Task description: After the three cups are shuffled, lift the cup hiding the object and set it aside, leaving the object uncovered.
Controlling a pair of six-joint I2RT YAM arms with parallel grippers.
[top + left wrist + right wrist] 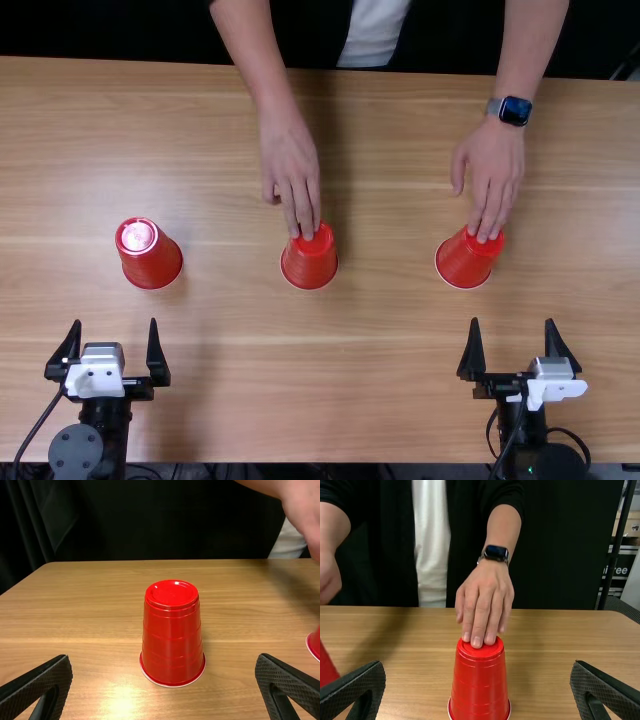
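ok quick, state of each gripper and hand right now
Left gripper: open, empty.
Right gripper: open, empty.
One hand: fingertips on middle cup.
Other hand: fingertips on right cup.

Three red cups [149, 254] on light brown wooden table [400, 350].

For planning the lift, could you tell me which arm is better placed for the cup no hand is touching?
Left. The open left tool faces the free cup directly; the right tool faces the right cup, under a person's hand.
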